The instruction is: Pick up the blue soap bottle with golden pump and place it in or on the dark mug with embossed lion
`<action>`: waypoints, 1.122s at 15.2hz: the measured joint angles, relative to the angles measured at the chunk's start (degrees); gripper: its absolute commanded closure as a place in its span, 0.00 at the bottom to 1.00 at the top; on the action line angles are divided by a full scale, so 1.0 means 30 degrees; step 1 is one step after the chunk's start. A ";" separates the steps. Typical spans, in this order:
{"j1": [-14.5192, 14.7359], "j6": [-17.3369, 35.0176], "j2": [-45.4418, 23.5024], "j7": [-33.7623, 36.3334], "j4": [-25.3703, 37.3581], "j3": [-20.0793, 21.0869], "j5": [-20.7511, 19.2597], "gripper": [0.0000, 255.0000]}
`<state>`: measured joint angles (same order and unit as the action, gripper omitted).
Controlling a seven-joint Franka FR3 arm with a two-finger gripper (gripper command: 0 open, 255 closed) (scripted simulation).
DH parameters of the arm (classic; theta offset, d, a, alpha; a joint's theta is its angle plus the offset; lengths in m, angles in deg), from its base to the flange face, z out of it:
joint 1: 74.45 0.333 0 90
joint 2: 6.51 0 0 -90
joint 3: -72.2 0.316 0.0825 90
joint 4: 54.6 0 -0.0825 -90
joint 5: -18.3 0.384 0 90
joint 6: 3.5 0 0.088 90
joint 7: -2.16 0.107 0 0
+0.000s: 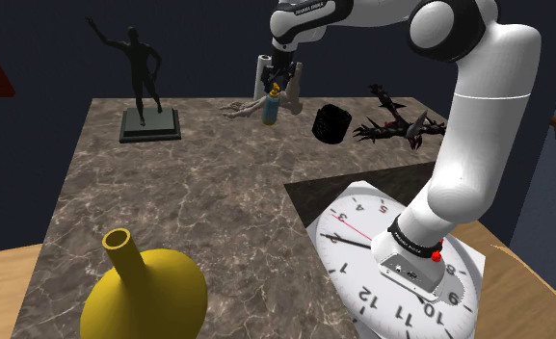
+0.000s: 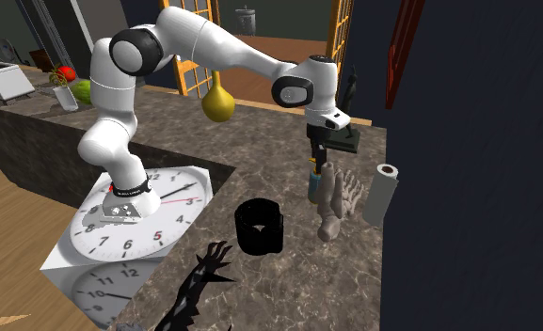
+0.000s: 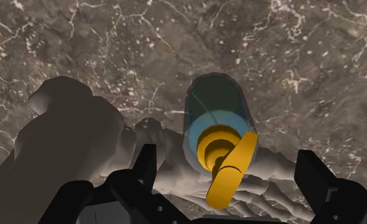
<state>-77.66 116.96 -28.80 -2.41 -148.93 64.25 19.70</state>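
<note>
The blue soap bottle (image 1: 271, 110) with a golden pump stands upright on the marbled counter, touching a pale hand sculpture (image 2: 338, 202). My gripper (image 1: 284, 85) hangs just over the bottle, open. In the wrist view the bottle (image 3: 217, 118) stands between the two black fingers, which sit apart on either side of the pump and do not touch it; the gripper (image 3: 228, 159) is centred over it. From the second exterior view the gripper (image 2: 316, 155) is directly above the bottle (image 2: 313, 183). The dark mug (image 1: 330, 123) (image 2: 260, 227) stands on the counter a short way from the bottle.
A black figure statue (image 1: 141, 82) stands at the counter's far corner. A yellow vase (image 1: 141, 294) is near the front. A paper towel roll (image 2: 382, 195) stands behind the hand sculpture and a dark spiky creature (image 1: 396, 123) lies near the mug. The arm's stand carries a clock face (image 1: 391, 260).
</note>
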 measured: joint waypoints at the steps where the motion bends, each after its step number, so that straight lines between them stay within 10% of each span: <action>1: 0.0000 0.0002 -0.0002 0.0000 0.0000 0.0000 0.0000 0.00; 2: 0.0000 0.0002 -0.0002 0.0000 0.0000 0.0000 0.0000 1.00; 17: 0.0001 -0.0893 0.0258 0.0007 0.0642 -0.0023 -0.0039 1.00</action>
<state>-77.66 114.28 -28.03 -2.38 -147.01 64.19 19.59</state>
